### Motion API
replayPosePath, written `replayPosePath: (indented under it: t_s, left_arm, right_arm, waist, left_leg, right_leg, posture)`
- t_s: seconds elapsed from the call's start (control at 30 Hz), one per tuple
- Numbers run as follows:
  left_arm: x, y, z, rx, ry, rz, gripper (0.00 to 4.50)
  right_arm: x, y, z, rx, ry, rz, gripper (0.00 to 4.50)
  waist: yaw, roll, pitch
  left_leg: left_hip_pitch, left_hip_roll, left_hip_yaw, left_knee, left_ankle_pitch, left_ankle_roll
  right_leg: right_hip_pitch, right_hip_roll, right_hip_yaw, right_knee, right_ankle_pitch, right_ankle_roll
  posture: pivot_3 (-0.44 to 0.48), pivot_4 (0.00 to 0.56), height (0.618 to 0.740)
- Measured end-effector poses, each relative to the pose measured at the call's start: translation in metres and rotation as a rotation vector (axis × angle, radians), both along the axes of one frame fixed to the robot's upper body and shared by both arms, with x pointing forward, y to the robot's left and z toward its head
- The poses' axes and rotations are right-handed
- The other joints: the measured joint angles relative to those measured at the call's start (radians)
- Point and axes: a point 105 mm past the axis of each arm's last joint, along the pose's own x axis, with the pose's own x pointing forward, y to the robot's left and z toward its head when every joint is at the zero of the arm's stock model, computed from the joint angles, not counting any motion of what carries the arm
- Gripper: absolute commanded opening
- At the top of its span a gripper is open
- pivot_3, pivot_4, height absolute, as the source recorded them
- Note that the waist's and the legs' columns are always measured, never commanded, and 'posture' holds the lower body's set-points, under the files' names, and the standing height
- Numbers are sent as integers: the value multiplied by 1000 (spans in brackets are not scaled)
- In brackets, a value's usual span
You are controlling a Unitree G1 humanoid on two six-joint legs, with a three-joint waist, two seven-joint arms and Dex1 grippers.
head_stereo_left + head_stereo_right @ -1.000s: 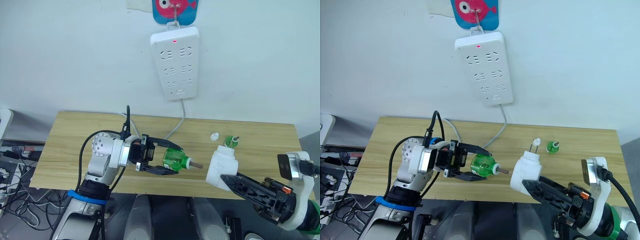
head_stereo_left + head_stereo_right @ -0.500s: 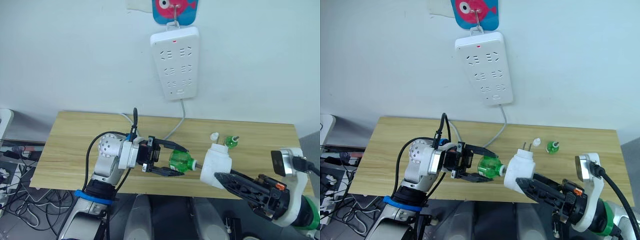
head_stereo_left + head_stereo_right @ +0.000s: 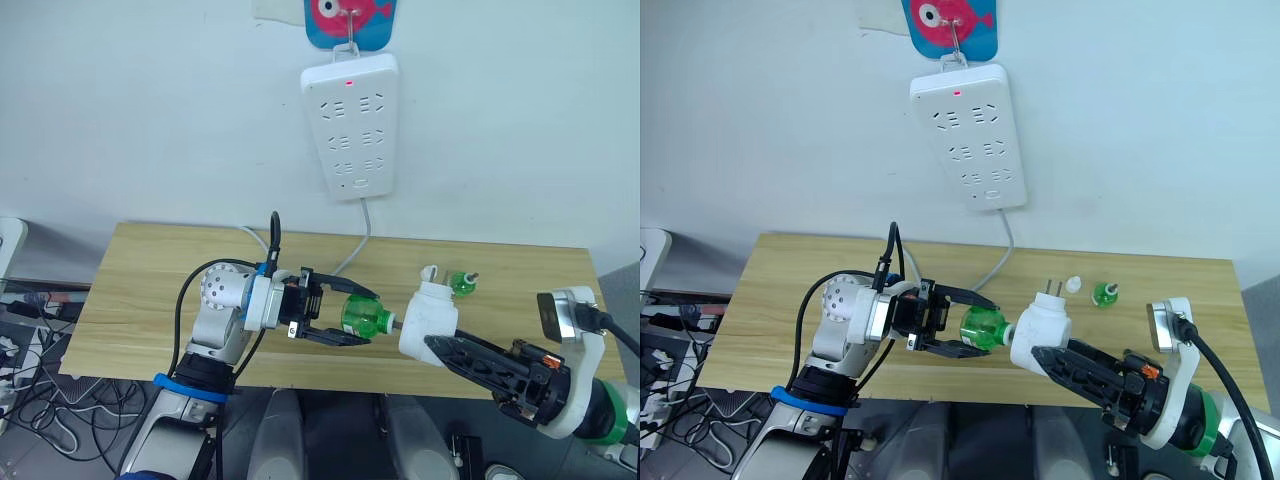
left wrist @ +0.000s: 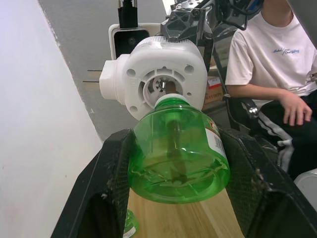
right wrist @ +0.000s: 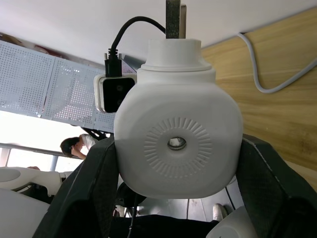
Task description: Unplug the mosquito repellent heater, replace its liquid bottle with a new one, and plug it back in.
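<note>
My left gripper (image 3: 366,320) is shut on a green liquid bottle (image 3: 362,321), held sideways above the table's front edge with its wick pointing right. My right gripper (image 3: 432,336) is shut on the white mosquito repellent heater (image 3: 428,317), its prongs pointing up and back. The bottle's neck (image 4: 170,100) sits right at the round opening in the heater's underside (image 4: 157,79); the wick reaches into it. The right wrist view shows the heater's vented top (image 5: 177,143) between my black fingers (image 5: 88,194).
A white power strip (image 3: 352,122) hangs on the wall, its cable (image 3: 355,250) running down onto the wooden table (image 3: 150,290). A second green bottle (image 3: 460,283) and a small white cap (image 3: 429,271) stand at the back right. A seated person (image 4: 277,69) appears in the left wrist view.
The two grippers have closed in on each other: the bottle moved right, the heater moved left, and the wick now meets the heater's opening.
</note>
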Motion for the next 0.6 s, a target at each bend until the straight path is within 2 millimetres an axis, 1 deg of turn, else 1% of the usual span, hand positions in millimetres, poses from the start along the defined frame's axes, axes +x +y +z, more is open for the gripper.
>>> replayPosePath:
  t_s: [0.33, 0.6]
  left_arm:
    - [3, -2, 1, 7, -7, 0, 2252]
    - [3, -2, 0, 1, -2, 5, 2252]
  right_arm:
    - [1, -2, -2, -12, 5, 14, 2979]
    - [7, 1, 1, -16, -20, 14, 2979]
  waist:
    - [0, 0, 0]
    - [-1, 0, 0]
  left_leg:
    - [0, 0, 0, 1, 0, 0]
    - [0, 0, 0, 1, 0, 1]
  right_leg:
    - [0, 0, 0, 0, 0, 0]
    - [1, 0, 0, 0, 0, 0]
  posture:
    - [35, 366, 740]
    - [32, 370, 740]
